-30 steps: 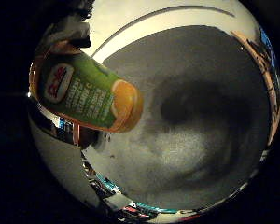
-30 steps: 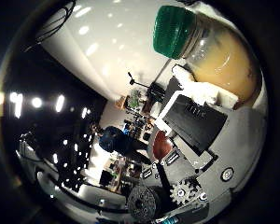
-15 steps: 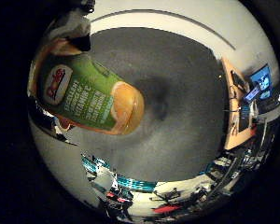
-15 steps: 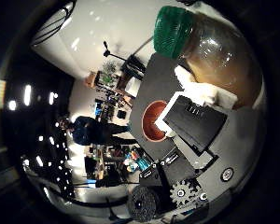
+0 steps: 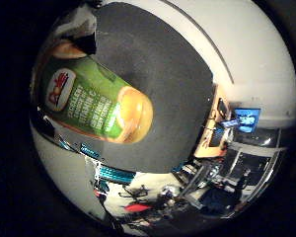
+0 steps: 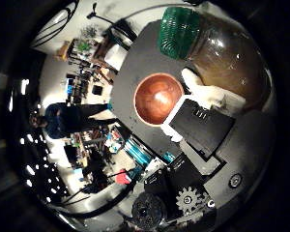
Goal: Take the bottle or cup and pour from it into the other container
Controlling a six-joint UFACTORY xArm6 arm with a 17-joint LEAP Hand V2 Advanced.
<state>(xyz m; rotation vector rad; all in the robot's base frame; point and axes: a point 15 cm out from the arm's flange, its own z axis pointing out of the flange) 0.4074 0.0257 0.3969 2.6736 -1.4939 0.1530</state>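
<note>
Hand [image 6: 203, 130] grips bottle [image 5: 96, 106] above bowl [image 6: 157, 99].

There is one bottle [image 6: 217, 63] (green screw cap, green label, amber juice inside), one reddish-brown bowl [image 6: 157, 99], one dark mat [image 5: 158, 89] on the table, and one robot hand [image 6: 203, 128] in the room.
</note>
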